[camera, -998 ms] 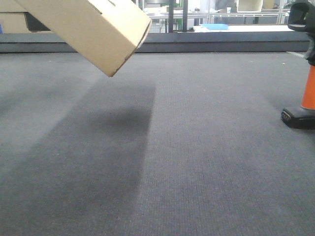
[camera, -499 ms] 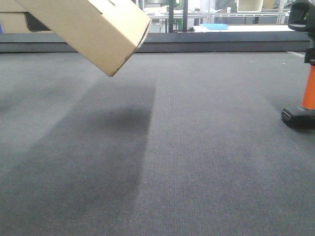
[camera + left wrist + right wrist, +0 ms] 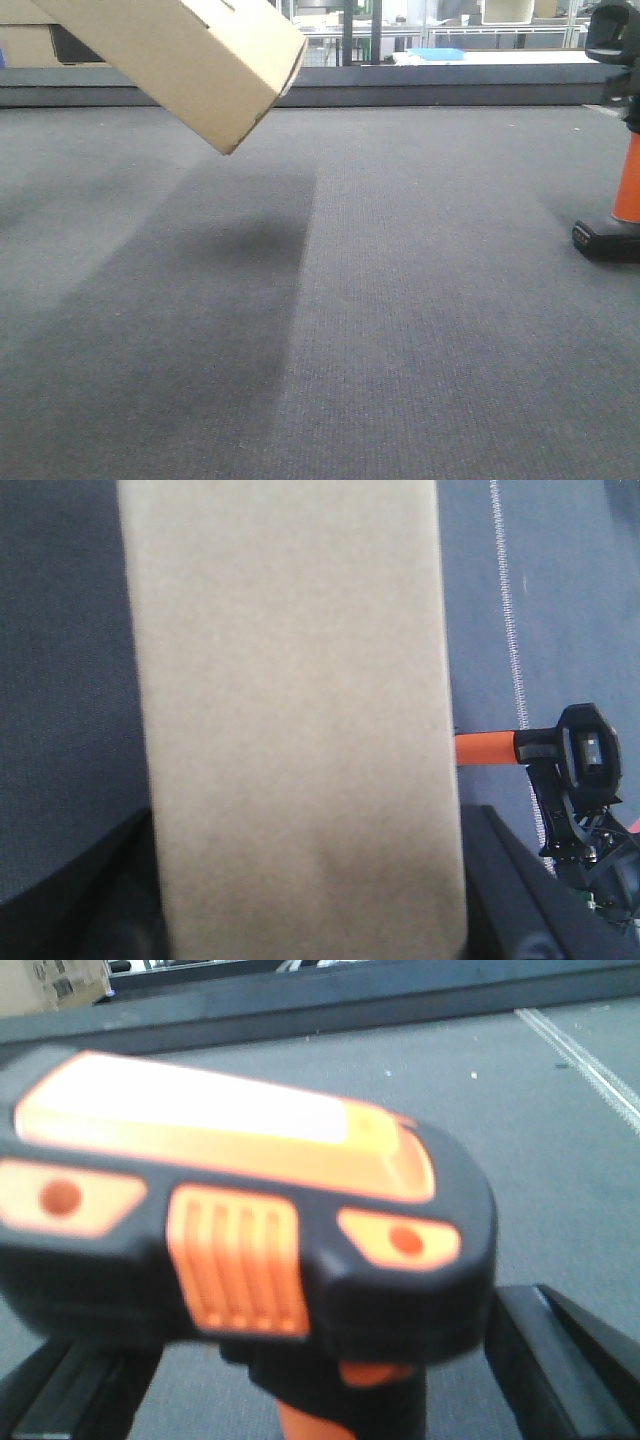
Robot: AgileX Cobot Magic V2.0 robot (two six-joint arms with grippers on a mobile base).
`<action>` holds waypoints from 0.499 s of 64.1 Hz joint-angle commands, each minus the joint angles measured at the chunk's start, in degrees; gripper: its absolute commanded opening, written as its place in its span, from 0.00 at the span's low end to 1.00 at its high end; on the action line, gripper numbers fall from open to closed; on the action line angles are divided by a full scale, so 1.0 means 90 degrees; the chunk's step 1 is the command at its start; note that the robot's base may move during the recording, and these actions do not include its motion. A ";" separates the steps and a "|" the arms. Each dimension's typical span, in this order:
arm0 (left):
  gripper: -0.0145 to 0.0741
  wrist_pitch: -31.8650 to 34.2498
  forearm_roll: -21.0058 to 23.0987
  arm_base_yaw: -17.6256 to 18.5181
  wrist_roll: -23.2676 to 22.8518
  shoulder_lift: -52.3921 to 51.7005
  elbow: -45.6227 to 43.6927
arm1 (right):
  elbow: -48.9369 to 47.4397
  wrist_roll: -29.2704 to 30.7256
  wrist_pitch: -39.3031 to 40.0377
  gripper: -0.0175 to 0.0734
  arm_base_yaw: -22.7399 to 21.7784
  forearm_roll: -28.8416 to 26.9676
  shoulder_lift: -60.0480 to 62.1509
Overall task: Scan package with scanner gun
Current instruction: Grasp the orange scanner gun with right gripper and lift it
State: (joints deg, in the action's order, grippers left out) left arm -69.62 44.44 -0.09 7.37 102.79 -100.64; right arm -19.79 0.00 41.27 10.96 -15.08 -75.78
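Two arms, package aloft.
Front view: the package (image 3: 190,60) hangs tilted above the grey tabletop (image 3: 400,330), upper left; the scanner gun (image 3: 628,180) stands at the right edge, base on the tabletop. Left wrist: my left end effector (image 3: 305,920) pinches the package's sides. Right wrist: my right end effector (image 3: 320,1410) flanks the scanner gun's handle; clamped or not, I cannot tell.

Left hand (image 3: 315,820): two matte black fingers (image 3: 520,890), blurred, broad and wedge-shaped. Right hand (image 3: 300,1345): black angular fingers (image 3: 575,1355) with straight raised ridges; seen from the left wrist, black bracketry with a small greenish part
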 commanded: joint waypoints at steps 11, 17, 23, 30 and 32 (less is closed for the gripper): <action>0.04 0.0142 0.0183 -0.0030 0.0020 -0.0028 -0.0008 | -0.0089 -0.0067 0.0445 0.81 0.0010 -0.0007 -0.0357; 0.04 0.0140 0.0158 -0.0030 0.0020 -0.0028 -0.0008 | -0.0089 -0.0267 0.0640 0.81 0.0010 -0.0007 -0.0436; 0.04 0.0140 0.0155 -0.0030 0.0020 -0.0028 -0.0008 | -0.0089 -0.0389 0.0805 0.81 0.0010 -0.0007 -0.0436; 0.04 0.0180 0.0156 -0.0030 0.0020 -0.0028 -0.0008 | -0.0089 -0.0389 0.0789 0.81 0.0010 -0.0007 -0.0483; 0.04 0.0180 0.0156 -0.0030 0.0020 -0.0028 -0.0008 | -0.0089 -0.0389 0.0774 0.81 0.0010 -0.0007 -0.0495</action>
State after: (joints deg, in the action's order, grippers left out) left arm -68.77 44.20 -0.09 7.37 102.79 -100.64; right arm -20.28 -3.18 46.76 10.96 -15.08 -79.70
